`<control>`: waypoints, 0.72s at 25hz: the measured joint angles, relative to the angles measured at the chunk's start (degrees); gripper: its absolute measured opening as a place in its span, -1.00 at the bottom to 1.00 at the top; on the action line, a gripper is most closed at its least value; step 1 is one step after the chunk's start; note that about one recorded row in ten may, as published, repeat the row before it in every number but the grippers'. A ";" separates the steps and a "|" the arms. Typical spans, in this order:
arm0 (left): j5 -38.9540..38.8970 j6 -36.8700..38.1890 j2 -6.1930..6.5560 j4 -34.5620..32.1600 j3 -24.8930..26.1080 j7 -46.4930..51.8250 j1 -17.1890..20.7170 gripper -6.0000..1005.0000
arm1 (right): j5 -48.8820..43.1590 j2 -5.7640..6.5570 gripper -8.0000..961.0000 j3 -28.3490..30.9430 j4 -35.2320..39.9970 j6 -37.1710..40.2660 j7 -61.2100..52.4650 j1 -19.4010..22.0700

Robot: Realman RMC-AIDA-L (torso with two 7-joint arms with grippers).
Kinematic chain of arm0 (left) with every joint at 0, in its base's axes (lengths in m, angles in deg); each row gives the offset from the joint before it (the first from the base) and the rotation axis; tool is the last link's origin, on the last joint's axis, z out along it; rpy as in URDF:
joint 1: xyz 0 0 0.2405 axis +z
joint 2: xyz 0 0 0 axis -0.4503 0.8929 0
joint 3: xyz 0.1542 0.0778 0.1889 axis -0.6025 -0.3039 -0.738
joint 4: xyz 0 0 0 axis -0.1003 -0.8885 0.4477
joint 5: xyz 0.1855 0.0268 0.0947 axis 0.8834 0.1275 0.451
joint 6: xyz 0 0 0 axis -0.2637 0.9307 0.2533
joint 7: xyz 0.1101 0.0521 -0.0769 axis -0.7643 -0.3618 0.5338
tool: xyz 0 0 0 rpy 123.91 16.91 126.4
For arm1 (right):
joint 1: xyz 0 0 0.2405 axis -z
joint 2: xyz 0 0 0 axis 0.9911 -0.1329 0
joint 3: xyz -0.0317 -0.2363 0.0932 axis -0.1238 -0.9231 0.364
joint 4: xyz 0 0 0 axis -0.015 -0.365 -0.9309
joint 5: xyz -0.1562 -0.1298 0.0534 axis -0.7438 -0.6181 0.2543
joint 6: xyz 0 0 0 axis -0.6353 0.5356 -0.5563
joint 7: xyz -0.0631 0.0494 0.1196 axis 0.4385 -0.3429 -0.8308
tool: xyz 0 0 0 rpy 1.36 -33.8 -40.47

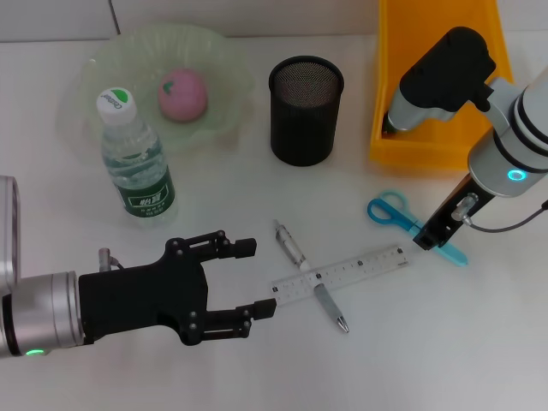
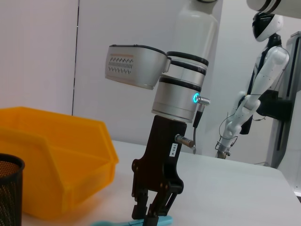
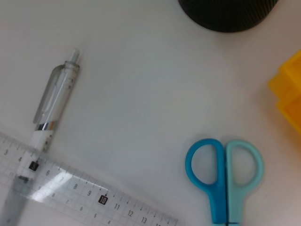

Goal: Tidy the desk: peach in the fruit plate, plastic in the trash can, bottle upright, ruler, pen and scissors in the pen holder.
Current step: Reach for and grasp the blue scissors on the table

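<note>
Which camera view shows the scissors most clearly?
The right wrist view: the scissors show both handle loops close up, unobstructed. In the head view the right gripper covers their middle. The left wrist view shows only a blue sliver under that gripper.

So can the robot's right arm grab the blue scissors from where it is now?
Probably yes. The right end effector is already down at the scissors, over their middle, and the left wrist view shows its fingers straddling them. Nothing lies on the scissors; the ruler and yellow bin sit apart.
</note>
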 joint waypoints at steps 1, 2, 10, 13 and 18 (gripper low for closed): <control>0.00 0.00 0.00 0.00 0.00 0.00 0.00 0.56 | 0.00 0.00 -0.26 0.00 0.00 0.00 0.00 0.00; 0.00 0.20 -0.01 0.00 0.00 0.00 0.01 0.56 | -0.11 0.00 -0.29 0.00 -0.01 -0.04 0.00 0.01; -0.36 1.11 -0.05 -0.01 0.08 0.06 -0.10 0.56 | -0.32 0.00 -0.39 0.01 -0.37 -0.27 -0.10 0.00; -0.36 1.11 0.00 -0.01 0.07 0.06 -0.13 0.56 | -0.32 0.00 -0.43 -0.04 -0.78 -0.50 -0.11 0.05; -0.36 0.95 0.03 -0.01 0.17 0.08 -0.13 0.56 | -0.32 0.00 -0.51 -0.06 -1.72 -0.75 -0.18 -0.09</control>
